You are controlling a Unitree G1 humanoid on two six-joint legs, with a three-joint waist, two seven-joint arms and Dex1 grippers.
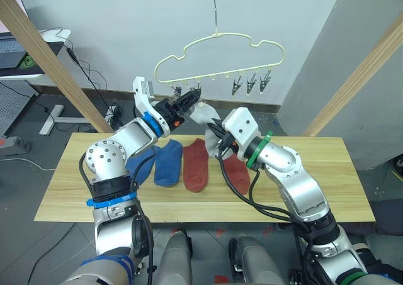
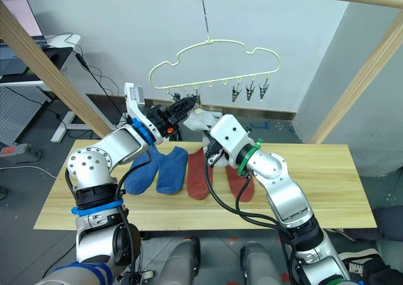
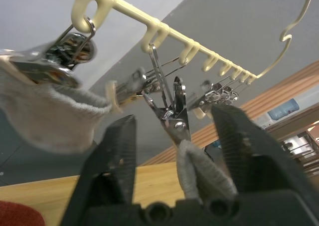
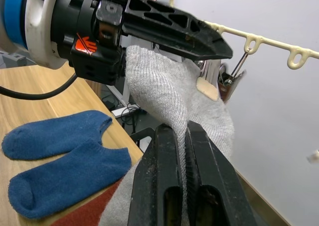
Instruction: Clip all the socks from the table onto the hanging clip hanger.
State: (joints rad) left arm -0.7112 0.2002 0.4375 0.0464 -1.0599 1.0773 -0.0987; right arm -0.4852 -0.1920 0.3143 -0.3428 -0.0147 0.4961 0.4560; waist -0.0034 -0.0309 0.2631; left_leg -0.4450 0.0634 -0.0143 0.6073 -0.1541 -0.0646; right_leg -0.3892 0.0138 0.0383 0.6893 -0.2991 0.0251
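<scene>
Both grippers are working at the clip hanger. Right gripper is pinching a grey sock, its edge already caught in a clip that the spread left gripper is straddling.

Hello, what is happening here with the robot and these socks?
The robot is hanging socks. Its right gripper pinches a grey sock and holds it up at the clip hanger, while the left gripper, fingers apart, works a metal clip there. Two blue socks and two rust-red socks lie on the table.
</scene>
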